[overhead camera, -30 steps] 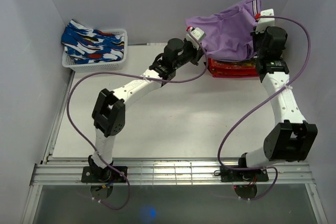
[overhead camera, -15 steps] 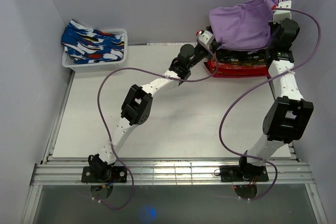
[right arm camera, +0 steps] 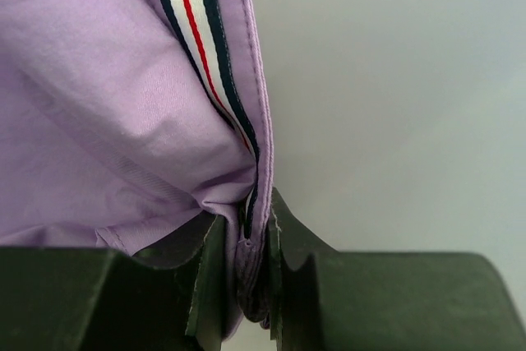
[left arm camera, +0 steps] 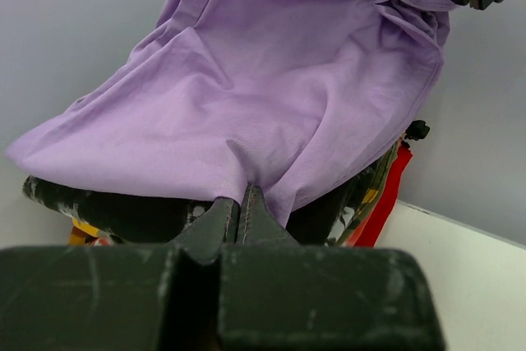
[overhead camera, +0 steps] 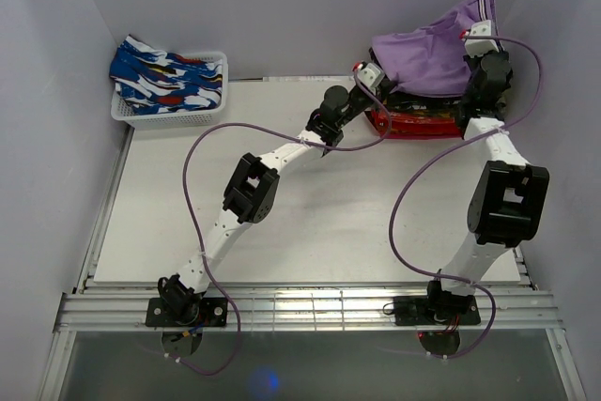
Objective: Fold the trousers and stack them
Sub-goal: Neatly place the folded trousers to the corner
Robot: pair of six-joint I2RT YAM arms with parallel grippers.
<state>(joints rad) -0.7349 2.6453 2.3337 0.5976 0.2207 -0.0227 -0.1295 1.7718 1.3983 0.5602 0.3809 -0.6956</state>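
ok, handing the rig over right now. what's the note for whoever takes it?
Grippers: left gripper and right gripper are both shut on the purple trousers.
Position: the pair hangs between the arms, draping onto the folded stack at the far right.
Done: a stack is started.
Left: lower and release the purple pair. The blue patterned trousers wait in the basket.

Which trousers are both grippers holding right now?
The plain lilac trousers with a striped band, pinched by the left gripper and right gripper over the red-and-dark folded stack; the blue patterned pair lies in the white basket.
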